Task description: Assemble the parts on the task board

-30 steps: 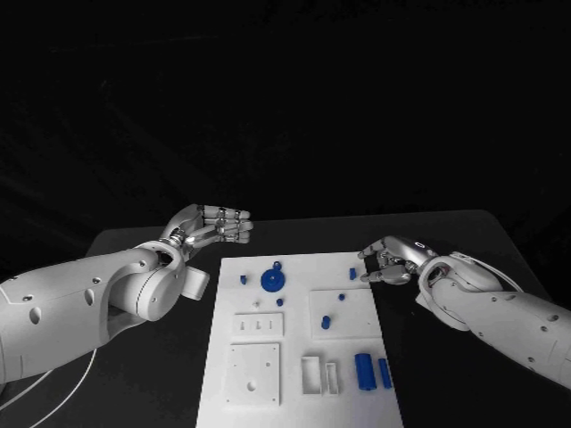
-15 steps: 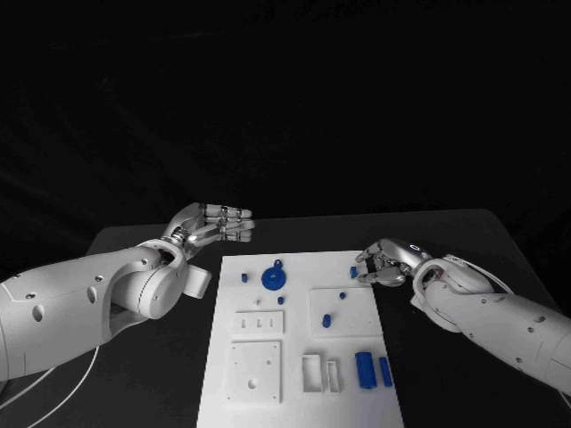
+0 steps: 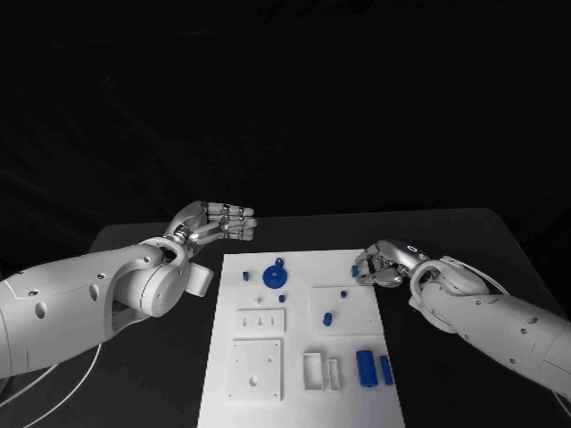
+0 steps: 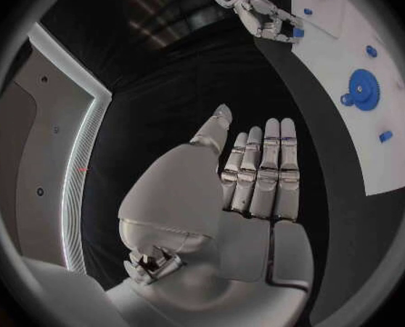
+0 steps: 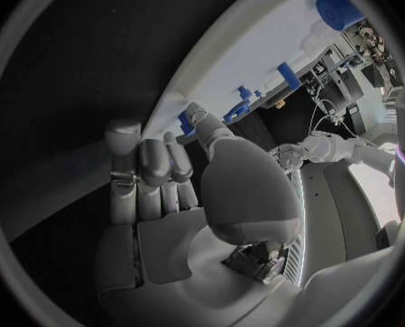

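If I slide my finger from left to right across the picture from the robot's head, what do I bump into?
left hand → blue gear → small blue part at the task board edge → right hand

Dim throughout, black backdrop swallowing the far half of the head view. Lit from above, brightest on the white task board [image 3: 299,357] and the arms. Soft shadows only. Strong fisheye bending toward the rims of both wrist views, with mild blur there. Faint glare on the silver fingers [image 4: 266,167].
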`<act>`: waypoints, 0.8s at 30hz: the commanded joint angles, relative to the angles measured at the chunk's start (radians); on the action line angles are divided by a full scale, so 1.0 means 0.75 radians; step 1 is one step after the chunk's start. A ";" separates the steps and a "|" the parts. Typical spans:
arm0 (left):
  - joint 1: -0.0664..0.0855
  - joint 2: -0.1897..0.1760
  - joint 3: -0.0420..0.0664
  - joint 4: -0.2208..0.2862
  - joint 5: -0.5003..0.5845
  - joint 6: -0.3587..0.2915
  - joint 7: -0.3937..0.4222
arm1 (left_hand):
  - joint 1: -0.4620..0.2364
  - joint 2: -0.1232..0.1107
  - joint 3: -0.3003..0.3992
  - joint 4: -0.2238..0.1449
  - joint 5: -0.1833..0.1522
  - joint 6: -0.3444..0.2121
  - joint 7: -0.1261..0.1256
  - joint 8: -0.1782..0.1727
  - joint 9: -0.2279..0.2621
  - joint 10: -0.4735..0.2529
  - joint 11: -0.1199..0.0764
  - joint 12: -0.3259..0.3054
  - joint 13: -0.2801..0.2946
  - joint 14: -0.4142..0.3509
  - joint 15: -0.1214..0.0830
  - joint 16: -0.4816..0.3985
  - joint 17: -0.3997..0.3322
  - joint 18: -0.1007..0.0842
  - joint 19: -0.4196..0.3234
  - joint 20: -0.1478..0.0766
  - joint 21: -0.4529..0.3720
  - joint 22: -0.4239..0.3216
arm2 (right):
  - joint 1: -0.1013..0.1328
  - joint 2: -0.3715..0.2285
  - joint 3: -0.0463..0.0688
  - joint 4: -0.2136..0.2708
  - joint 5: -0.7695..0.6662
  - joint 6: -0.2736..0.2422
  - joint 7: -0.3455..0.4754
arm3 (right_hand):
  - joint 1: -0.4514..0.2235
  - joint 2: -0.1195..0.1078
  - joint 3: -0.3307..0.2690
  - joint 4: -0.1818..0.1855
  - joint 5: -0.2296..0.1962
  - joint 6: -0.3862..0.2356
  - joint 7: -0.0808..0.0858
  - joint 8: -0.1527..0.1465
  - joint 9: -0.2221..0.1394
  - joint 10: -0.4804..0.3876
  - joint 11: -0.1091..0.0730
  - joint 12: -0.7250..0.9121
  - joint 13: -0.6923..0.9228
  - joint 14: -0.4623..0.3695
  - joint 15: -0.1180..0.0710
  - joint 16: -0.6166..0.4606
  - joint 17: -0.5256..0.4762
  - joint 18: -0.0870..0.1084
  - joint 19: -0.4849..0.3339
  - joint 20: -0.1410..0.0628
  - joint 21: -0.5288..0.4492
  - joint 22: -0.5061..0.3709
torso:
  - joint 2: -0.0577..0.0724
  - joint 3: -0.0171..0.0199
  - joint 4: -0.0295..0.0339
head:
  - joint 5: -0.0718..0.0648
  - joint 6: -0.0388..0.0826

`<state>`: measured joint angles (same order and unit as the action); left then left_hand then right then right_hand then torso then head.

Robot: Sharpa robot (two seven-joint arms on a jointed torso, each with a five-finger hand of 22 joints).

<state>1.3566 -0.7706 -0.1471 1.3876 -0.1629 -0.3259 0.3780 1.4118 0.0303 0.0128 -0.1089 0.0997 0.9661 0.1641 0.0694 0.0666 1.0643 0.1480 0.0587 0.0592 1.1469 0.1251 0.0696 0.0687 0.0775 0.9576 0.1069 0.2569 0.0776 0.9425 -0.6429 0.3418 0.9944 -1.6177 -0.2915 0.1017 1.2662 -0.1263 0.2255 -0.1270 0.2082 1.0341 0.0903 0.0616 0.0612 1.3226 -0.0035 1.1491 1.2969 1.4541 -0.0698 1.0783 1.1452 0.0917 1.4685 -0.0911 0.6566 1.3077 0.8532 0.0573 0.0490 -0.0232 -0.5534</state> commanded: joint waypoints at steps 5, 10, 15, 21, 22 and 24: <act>0.000 0.001 0.001 0.006 -0.003 0.018 0.014 | 0.005 0.008 -0.007 -0.001 0.007 -0.006 0.000 -0.006 -0.001 -0.011 0.001 -0.001 0.001 -0.010 0.003 -0.005 0.000 -0.002 0.001 0.009 0.004 -0.001 | -0.003 0.009 0.000 -0.003 -0.021 0.015 -0.001 | -0.015 0.007 0.007 0.003 -0.014 0.010 0.002 0.001 0.002 0.008 0.002 0.007 0.002 0.004 -0.001 0.010 0.003 -0.003 0.066 0.000 0.008 0.024 | -0.002 0.0015 -0.0024 | 0.004 -0.002; 0.001 0.000 0.001 0.006 -0.003 0.019 0.014 | 0.005 0.008 -0.007 -0.001 0.007 -0.006 0.000 -0.006 -0.001 -0.011 0.001 -0.001 0.001 -0.010 0.003 -0.005 0.000 -0.002 0.001 0.009 0.004 -0.001 | -0.003 0.016 0.000 -0.005 -0.021 0.015 0.000 | -0.017 0.011 0.009 0.004 -0.019 0.013 0.002 0.000 0.002 0.009 0.002 0.010 0.003 0.004 -0.001 0.011 0.004 -0.003 0.066 -0.001 0.010 0.024 | -0.001 0.0020 -0.0025 | 0.003 -0.002; 0.001 0.000 0.001 0.007 -0.003 0.018 0.014 | 0.005 0.008 -0.007 -0.001 0.007 -0.006 0.000 -0.006 -0.001 -0.011 0.001 -0.001 0.001 -0.010 0.003 -0.005 0.000 -0.002 0.001 0.009 0.004 -0.001 | -0.004 0.026 0.000 -0.011 -0.021 0.012 0.000 | -0.020 0.020 0.015 0.006 -0.026 0.022 0.000 0.001 0.002 0.010 0.001 0.012 0.005 0.004 -0.002 0.013 0.006 -0.003 0.066 -0.001 0.011 0.025 | -0.002 0.0032 -0.0021 | 0.008 0.000; 0.001 -0.002 0.001 0.007 -0.003 0.018 0.013 | 0.005 0.008 -0.007 -0.001 0.007 -0.006 0.000 -0.006 -0.001 -0.011 0.001 -0.001 0.001 -0.010 0.003 -0.005 0.000 -0.002 0.001 0.009 0.004 -0.001 | -0.004 0.037 0.001 -0.016 -0.021 0.010 0.001 | -0.026 0.032 0.060 -0.001 -0.077 0.035 0.001 0.000 0.001 0.008 0.002 0.011 0.004 0.004 -0.001 0.013 0.006 -0.003 0.066 -0.001 0.011 0.025 | -0.001 0.0028 -0.0027 | 0.020 0.000; 0.001 -0.002 0.001 0.007 -0.003 0.018 0.013 | 0.005 0.008 -0.007 -0.001 0.007 -0.006 0.000 -0.006 -0.001 -0.011 0.001 -0.001 0.001 -0.010 0.003 -0.005 0.000 -0.002 0.001 0.009 0.004 -0.001 | -0.005 0.038 0.001 -0.016 -0.021 0.010 0.001 | -0.031 0.032 0.070 -0.003 -0.081 0.036 0.001 0.000 0.002 0.008 0.002 0.010 0.004 0.004 -0.001 0.013 0.006 -0.003 0.066 0.000 0.012 0.025 | -0.002 0.0028 -0.0019 | 0.021 0.001; 0.001 -0.002 0.001 0.007 -0.004 0.018 0.013 | 0.005 0.008 -0.007 -0.001 0.007 -0.006 0.000 -0.006 -0.001 -0.011 0.001 -0.001 0.001 -0.010 0.003 -0.005 0.000 -0.002 0.001 0.009 0.004 -0.001 | -0.005 0.040 0.001 -0.017 -0.021 0.011 0.002 | -0.033 0.038 0.084 -0.007 -0.096 0.048 0.002 0.000 0.002 0.007 0.004 0.011 0.005 0.004 0.000 0.013 0.006 -0.003 0.066 0.000 0.013 0.026 | -0.002 0.0028 -0.0016 | 0.021 0.000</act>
<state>1.3567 -0.7730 -0.1468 1.3901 -0.1630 -0.3255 0.3779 1.4118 0.0303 0.0129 -0.1089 0.0997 0.9661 0.1640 0.0694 0.0666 1.0643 0.1480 0.0587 0.0592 1.1469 0.1251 0.0696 0.0688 0.0774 0.9576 0.1069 0.2570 0.0778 0.9399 -0.6141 0.3419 0.9822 -1.6240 -0.2901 0.1004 1.2452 -0.1053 0.2861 -0.1326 0.1384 1.0656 0.0909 0.0616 0.0614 1.3227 -0.0033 1.1536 1.2999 1.4541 -0.0697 1.0816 1.1486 0.0915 1.4685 -0.0911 0.6605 1.3075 0.8519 0.0594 0.0474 -0.0084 -0.5531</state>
